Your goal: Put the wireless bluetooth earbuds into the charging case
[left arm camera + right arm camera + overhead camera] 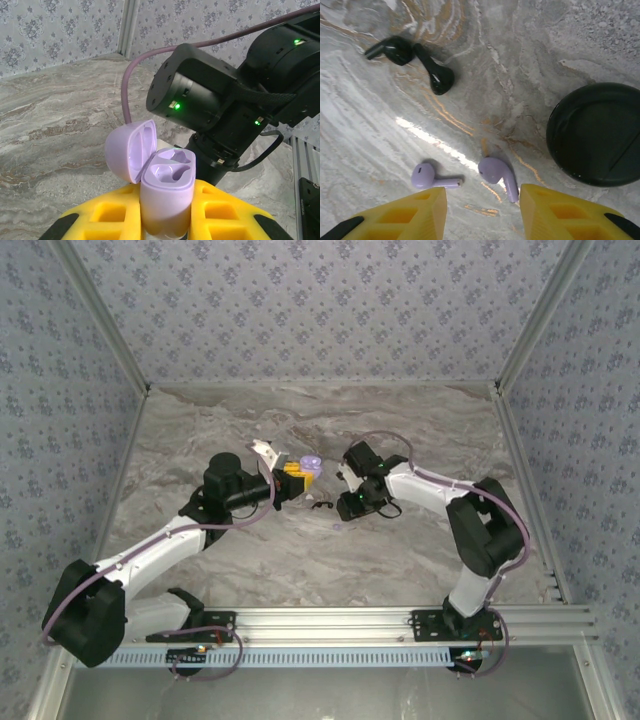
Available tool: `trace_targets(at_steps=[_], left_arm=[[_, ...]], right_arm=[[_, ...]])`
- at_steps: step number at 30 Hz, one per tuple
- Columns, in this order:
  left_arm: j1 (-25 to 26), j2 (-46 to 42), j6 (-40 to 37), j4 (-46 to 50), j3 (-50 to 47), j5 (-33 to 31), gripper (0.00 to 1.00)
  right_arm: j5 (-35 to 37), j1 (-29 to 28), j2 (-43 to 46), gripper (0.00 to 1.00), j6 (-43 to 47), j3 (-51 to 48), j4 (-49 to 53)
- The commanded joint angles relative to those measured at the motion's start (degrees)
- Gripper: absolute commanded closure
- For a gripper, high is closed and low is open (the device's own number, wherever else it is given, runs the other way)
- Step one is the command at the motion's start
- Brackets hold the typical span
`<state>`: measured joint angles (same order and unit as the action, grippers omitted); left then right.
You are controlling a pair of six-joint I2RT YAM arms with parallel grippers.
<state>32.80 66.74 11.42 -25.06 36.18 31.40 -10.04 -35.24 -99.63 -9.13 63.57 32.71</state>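
The lilac charging case (166, 192) stands upright with my left gripper (167, 187) shut on it, yellow fingers (112, 212) pressing both sides. Its lid (129, 150) is hinged open to the left, and both sockets are empty. From above, the case (311, 466) is held just left of the right arm's wrist. Two lilac wireless bluetooth earbuds lie on the marble table below my right gripper (482, 197), which is open. One earbud (427, 176) lies ahead of the left finger. The other earbud (496, 172) has its stem close to the right finger (565, 215). Nothing is between the fingers.
Two black earbuds (437, 75) lie further off on the table; from above they (322, 506) sit between the two grippers. A round black disc (595, 132) rests to the right of the lilac earbuds. Patterned walls enclose the table (200, 440).
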Motion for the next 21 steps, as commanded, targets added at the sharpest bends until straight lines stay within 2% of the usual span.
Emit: trace_targets(at_steps=[1,21], left_arm=[[0.31,-0.97,-0.32,-0.15,1.46,-0.44,0.9],[0.3,-1.04,-0.43,0.62,1.55,-0.68,0.9]], right_arm=[[2.56,-0.68,-1.72,0.56,1.91,2.38,3.46],[5.21,-2.11,-6.67,0.6,2.18,4.28,4.39]])
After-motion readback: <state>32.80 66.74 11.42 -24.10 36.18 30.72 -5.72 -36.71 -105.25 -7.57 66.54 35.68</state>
